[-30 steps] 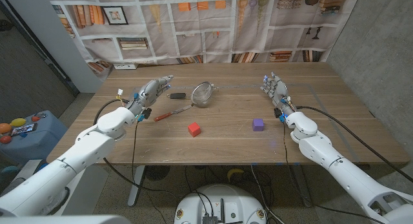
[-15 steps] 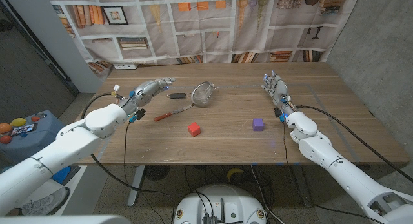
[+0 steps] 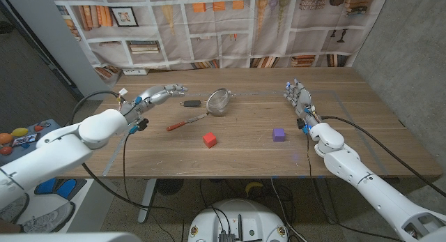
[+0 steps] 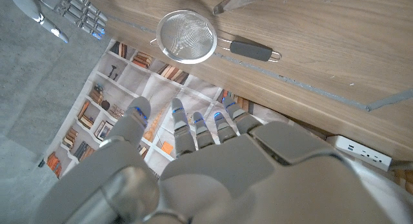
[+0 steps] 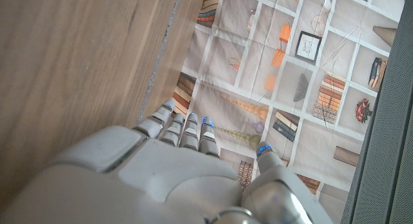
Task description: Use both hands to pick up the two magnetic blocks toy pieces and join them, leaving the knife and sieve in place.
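The left hand [image 3: 162,94] hung over the far-left part of the tabletop [image 3: 362,137], its fingers stretched out and apart, holding nothing; its fingertips pointed toward the sieve's dark handle, well above it. Just beyond lay the sieve [image 3: 219,100], its mesh bowl toward the middle of the tabletop, and beside it the red-handled knife [image 3: 183,123], angled with its blade toward the sieve. Both looked undisturbed.

Nearer the front edge, the red block [image 3: 209,139] sat alone, well apart from the left hand. To its right, with a clear gap between them, the purple block [image 3: 279,134] rested on the wood, nearer the right arm than the red one was.

The right hand [image 3: 297,97] stood past the purple block toward the far-right side, fingers spread and empty.

Judging by this, the task had barely begun: neither block was grasped, lifted or joined. Each hand had yet to reach its block, grip it and bring the two together.
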You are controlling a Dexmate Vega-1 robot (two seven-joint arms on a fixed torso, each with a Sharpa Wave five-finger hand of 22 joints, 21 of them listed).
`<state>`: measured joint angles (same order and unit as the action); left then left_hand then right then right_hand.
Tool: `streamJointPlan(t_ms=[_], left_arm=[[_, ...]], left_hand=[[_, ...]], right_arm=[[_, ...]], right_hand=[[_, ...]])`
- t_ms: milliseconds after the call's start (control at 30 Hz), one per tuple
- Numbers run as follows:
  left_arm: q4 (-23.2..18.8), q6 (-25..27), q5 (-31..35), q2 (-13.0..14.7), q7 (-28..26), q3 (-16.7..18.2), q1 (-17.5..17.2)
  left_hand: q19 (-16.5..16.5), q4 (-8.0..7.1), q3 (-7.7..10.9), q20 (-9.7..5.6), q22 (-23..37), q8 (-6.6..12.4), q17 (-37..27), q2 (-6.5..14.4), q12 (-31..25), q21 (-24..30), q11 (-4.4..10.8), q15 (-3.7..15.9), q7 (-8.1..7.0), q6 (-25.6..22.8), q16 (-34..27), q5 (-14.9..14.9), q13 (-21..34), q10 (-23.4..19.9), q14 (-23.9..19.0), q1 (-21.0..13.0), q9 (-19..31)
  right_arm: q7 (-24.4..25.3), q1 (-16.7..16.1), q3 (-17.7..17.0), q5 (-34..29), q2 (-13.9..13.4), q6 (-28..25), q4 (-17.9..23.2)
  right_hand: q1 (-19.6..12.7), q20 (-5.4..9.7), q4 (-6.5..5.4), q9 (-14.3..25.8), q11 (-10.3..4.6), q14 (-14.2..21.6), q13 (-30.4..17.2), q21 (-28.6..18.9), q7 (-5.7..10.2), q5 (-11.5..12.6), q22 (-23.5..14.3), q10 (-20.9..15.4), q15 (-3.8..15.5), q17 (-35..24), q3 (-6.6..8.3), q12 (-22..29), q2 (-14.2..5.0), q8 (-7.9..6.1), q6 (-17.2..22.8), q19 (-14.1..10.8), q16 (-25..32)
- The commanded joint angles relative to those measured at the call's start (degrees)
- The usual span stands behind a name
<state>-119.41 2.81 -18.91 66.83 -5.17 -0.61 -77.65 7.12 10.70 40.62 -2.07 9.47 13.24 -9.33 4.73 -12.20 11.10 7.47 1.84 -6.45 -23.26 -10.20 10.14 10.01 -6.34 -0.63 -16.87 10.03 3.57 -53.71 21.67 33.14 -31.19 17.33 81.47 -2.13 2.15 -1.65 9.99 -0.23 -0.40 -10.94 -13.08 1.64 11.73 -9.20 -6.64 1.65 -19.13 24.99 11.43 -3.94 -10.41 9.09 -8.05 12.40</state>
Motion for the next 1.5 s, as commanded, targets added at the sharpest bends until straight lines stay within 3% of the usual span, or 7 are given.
streamJointPlan(t_ms=[33, 267, 733, 1067, 1500], left_arm=[[-5.35, 4.28, 11.22, 3.31, 4.32, 5.64, -4.61], [-7.07, 5.57, 16.74, 4.74, 9.27, 7.05, -4.45], [-6.41, 2.09, 25.58, 7.61, 15.3, 1.28, 2.54], [-5.64, -2.56, 32.22, 10.15, 20.12, -6.57, 12.41], [-3.98, -8.91, 42.05, 8.61, 24.19, -14.81, 22.25]], left_hand=[[0.6, 0.31, -0.47, -1.35, 0.14, -0.49, -0.21, -0.48, 0.32, 0.27, 0.51, 3.44, -0.95, -0.03, -0.01, -0.22, 0.08, -0.22, -0.09, -0.94, 0.05], [0.81, 0.57, -0.71, -1.68, 0.12, -0.74, -0.23, -1.75, 0.46, 0.1, 1.18, 3.78, -1.56, 0.1, 0.09, -0.08, 0.09, -0.39, 0.07, -2.01, 0.05], [0.65, 0.54, -1.01, -2.2, 0.12, -1.48, -0.33, -4.57, 1.14, -0.38, 1.77, 4.29, -3.28, 1.45, 0.34, 0.3, 0.14, 0.49, 1.46, -5.47, 0.1], [0.44, 0.51, -1.34, -3.02, 0.12, -1.27, -0.37, -6.39, 1.37, -0.53, 2.5, 4.82, -4.28, 1.05, 0.31, 0.43, 0.16, 1.25, 2.27, -7.45, 0.21], [0.25, 0.44, -1.73, -3.44, 0.12, -1.3, -0.4, -8.23, 1.53, -0.6, 3.0, 5.02, -4.79, 1.46, 0.2, 0.45, 0.17, 1.81, 2.51, -9.33, 0.28]], right_arm=[[1.32, -1.32, -0.39, -0.19, 0.37, 0.77, 0.18], [2.17, -2.17, -0.82, -0.4, 0.29, 1.34, 0.56], [3.14, -3.07, -1.2, -0.91, 0.28, 2.1, 0.65], [3.94, -4.22, -1.72, -1.07, 0.24, 2.94, 1.08], [3.88, -5.43, -2.52, -0.21, -0.34, 2.87, 1.99]], right_hand=[[0.02, 1.6, 0.15, 0.11, -0.05, -0.22, 0.01, 0.08, -0.1, 0.25, -0.26, 0.06, 0.54, -0.06, -0.09, -0.17, -0.18, -0.06, -0.22, 0.13, -0.2], [-0.02, 1.62, 0.24, 0.11, 0.0, -0.24, 0.02, 0.27, -0.07, 0.23, -0.26, 0.1, 0.37, 0.05, -0.19, -0.2, -0.29, -0.08, -0.24, 0.05, -0.2], [-0.17, 1.38, 0.45, 0.1, -0.04, -0.28, 0.04, 0.67, 0.0, 0.2, -0.27, 0.03, 0.12, 0.29, -0.32, -0.2, -0.63, -0.14, -0.21, -0.05, -0.2], [-0.17, 1.29, 0.53, 0.1, -0.18, -0.36, 0.04, 0.89, 0.05, 0.16, -0.27, 0.05, 0.08, 0.4, -0.45, -0.22, -0.75, -0.15, -0.24, -0.08, -0.2], [-0.25, 1.17, 0.7, 0.1, -0.12, -0.46, 0.05, 1.17, 0.08, 0.13, -0.27, 0.13, -0.01, 0.55, -0.57, -0.26, -0.94, -0.18, -0.23, -0.11, -0.21]])
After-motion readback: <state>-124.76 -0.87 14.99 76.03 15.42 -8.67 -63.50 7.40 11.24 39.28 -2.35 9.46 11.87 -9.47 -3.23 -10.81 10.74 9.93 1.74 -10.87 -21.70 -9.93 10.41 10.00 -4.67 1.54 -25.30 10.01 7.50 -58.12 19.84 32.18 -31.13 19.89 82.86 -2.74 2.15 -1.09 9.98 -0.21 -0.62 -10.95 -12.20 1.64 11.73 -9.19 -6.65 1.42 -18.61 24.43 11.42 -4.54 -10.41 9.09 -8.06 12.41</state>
